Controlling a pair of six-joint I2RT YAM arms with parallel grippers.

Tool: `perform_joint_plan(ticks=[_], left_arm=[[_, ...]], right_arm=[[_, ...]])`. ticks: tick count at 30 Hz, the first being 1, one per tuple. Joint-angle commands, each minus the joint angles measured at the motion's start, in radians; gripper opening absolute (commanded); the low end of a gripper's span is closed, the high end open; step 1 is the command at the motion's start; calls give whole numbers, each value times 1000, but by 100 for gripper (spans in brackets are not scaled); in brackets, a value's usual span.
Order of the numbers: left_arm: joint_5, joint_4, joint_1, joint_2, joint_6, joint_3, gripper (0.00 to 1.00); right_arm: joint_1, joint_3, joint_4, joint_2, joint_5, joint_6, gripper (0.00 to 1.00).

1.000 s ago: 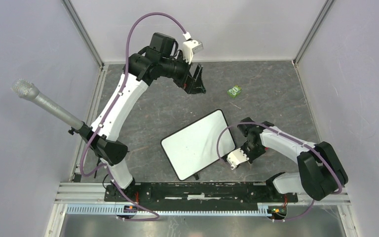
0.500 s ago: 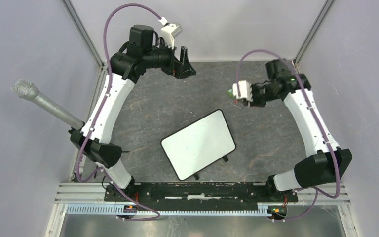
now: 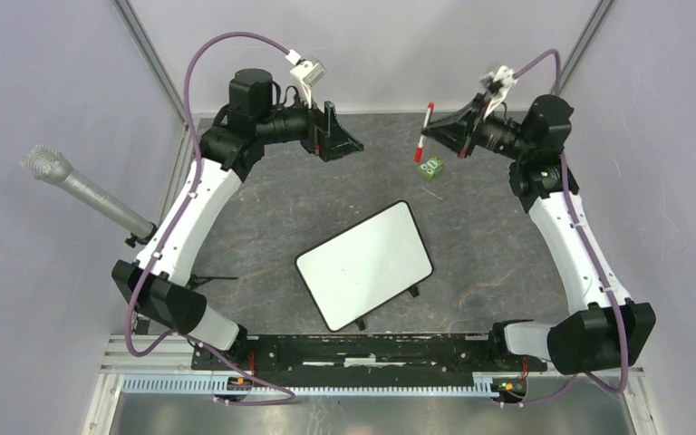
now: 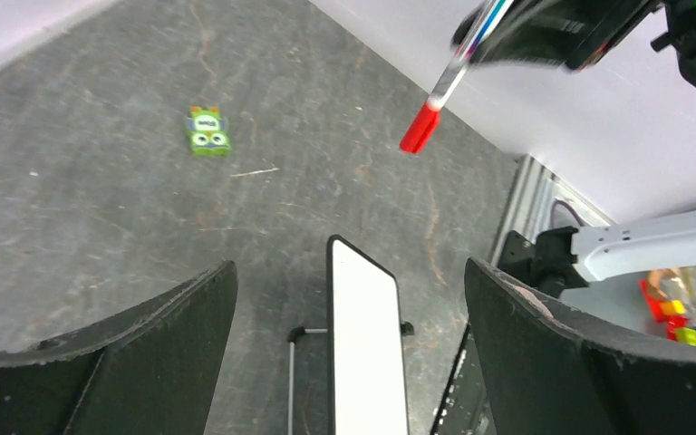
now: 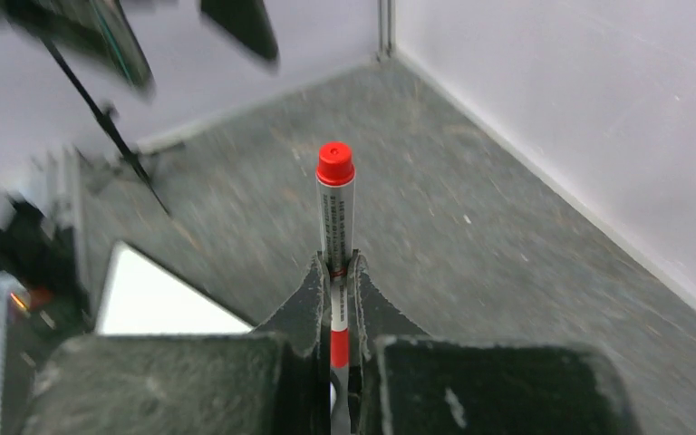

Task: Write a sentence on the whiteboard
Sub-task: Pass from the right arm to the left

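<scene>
We've got the right gripper (image 5: pixel 335 274) pinching the capped marker (image 5: pixel 335 207) by the far edge. The left gripper (image 3: pixel 343 140) is spread, probably to uncap it. The whiteboard (image 3: pixel 364 265) seems blank.

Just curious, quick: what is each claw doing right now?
Left gripper: open, empty.
Right gripper: closed on the red-capped marker.

Right wrist view: marker (image 5: pixel 334 213) lower barrel visible between the right gripper (image 5: pixel 336 272) fingers. Barrel print illegible. Background streaked with blur. Whiteboard (image 5: pixel 156 301) only a corner, the rest behind the gripper body.

Left wrist view: whiteboard nearly edge-on, near end cut by bottom edge. Marker's upper barrel smeared. Green tag (image 4: pixel 207 132) print too small to read.
</scene>
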Motion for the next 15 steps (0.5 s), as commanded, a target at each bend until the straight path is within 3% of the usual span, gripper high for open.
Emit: perform_joint_plan(ticks=[1, 6, 8, 11, 15], left_arm=[[128, 210, -15, -22, -139, -70, 99], [159, 235, -90, -6, -155, -71, 97], [142, 240, -122, 3, -162, -64, 95], [35, 199, -182, 23, -116, -31, 90], [-192, 100, -286, 76, 9, 35, 86]], right_arm=[[-1, -9, 454, -4, 114, 602, 0], [2, -85, 486, -16, 213, 803, 0], [3, -78, 374, -27, 265, 780, 0], [7, -22, 122, -24, 349, 712, 0], [27, 1, -4, -28, 402, 707, 0]])
